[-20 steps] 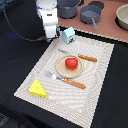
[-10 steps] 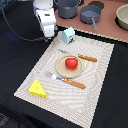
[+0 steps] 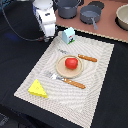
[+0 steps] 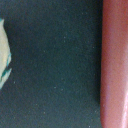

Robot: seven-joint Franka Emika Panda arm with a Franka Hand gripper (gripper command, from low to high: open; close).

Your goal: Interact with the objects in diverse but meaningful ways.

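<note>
Gripper (image 3: 49,36) low beside carton (image 3: 69,35), likely lining up a grasp; finger spread cannot be told.

Layout, exterior view. A placemat (image 3: 95,75) is spread across the middle of the worktop (image 3: 20,55). At frame centre a plate (image 3: 60,70) is set on it, with the tomato (image 3: 71,63) on the plate. The carton (image 3: 68,35) is placed above, the cheese wedge (image 3: 38,89) at lower left, and pots (image 3: 90,14) along the top edge.
</note>
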